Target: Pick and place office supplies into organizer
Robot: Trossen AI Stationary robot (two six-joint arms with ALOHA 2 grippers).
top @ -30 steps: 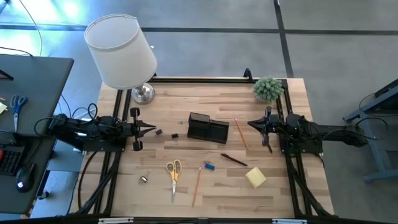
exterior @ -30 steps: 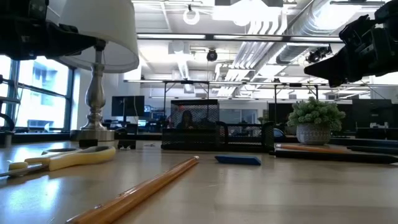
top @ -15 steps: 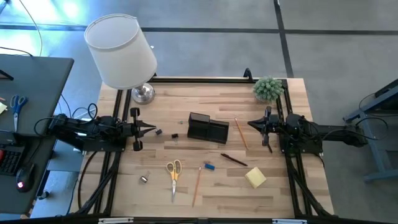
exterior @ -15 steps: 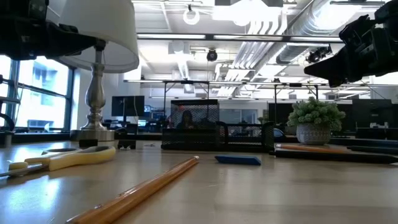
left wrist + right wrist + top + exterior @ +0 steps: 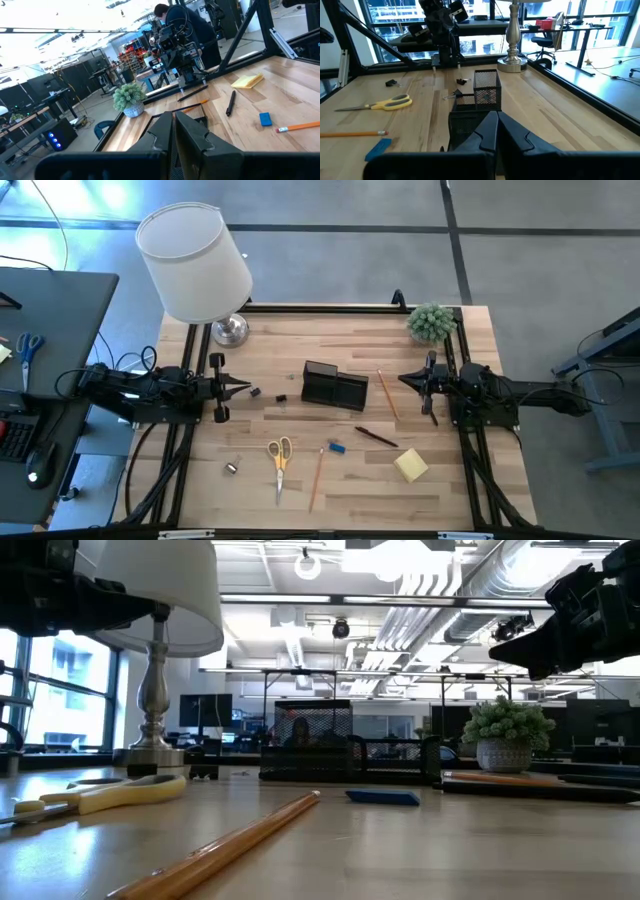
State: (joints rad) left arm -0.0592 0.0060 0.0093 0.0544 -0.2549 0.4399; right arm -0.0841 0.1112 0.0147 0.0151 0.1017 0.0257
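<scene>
On the wooden table [image 5: 440,490] the black mesh organizer [image 5: 334,387] sits near the centre, slightly toward twelve o'clock, with nothing visible inside it from above. The left gripper [image 5: 243,388] waits at nine o'clock of the organizer, its fingers pressed together and holding nothing, tips aimed at the caddy. The right gripper [image 5: 404,379] waits at three o'clock of it, fingers likewise together and empty. Two small black binder clips [image 5: 256,392] lie between the left gripper and the organizer, close to the fingertips. A wooden pencil [image 5: 387,393] lies just beside the organizer at its three o'clock, between it and the right gripper. Toward six o'clock of the organizer lie the remaining supplies: the yellow-handled scissors [image 5: 280,463] at about seven o'clock, a second pencil [image 5: 317,478] just beside them, a small blue piece [image 5: 337,447] near that pencil's upper end, a dark pen [image 5: 376,437] at five o'clock, and the yellow sticky-note pad [image 5: 411,465] farther out at four to five o'clock. A tiny clip [image 5: 231,468] lies apart at eight o'clock. A white-shaded lamp [image 5: 195,262] stands at the table's eleven o'clock corner and a small potted plant [image 5: 431,322] at the one o'clock corner. In the left wrist view a person [image 5: 185,25] shows beyond the table.
</scene>
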